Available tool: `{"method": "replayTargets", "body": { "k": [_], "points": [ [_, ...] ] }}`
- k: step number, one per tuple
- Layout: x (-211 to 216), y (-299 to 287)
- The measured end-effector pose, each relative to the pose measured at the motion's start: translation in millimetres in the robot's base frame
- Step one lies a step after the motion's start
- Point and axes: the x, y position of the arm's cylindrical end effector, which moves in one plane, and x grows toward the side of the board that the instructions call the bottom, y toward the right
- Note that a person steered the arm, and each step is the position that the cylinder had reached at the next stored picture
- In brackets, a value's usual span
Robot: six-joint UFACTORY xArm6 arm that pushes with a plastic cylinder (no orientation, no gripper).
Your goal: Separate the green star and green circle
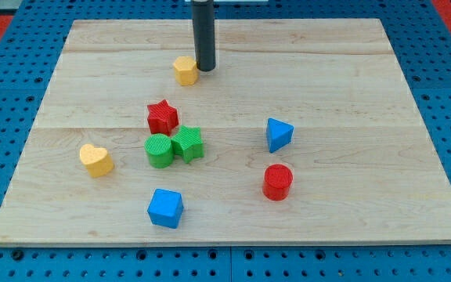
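The green star [188, 143] and the green circle [160, 150] lie side by side and touching, left of the board's middle, the circle on the view's left. A red star [162, 117] sits just above them, close to or touching both. My tip [204, 68] is near the view's top, well above the green pair, right next to a yellow hexagon [185, 70] on its left.
A yellow heart [96, 160] lies at the left. A blue cube [165, 207] sits near the bottom edge. A blue triangle [279, 134] and a red cylinder [277, 182] lie to the right. The wooden board [366, 94] rests on a blue pegboard.
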Motion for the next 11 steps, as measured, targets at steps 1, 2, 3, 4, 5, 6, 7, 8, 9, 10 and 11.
{"method": "replayTargets", "body": {
  "k": [1,2,3,4,5,6,7,8,9,10,11],
  "points": [
    [28,13],
    [73,18],
    [113,17],
    [147,3],
    [147,-1],
    [150,5],
    [187,32],
    [217,20],
    [217,-23],
    [217,-50],
    [200,-59]
  ]
}}
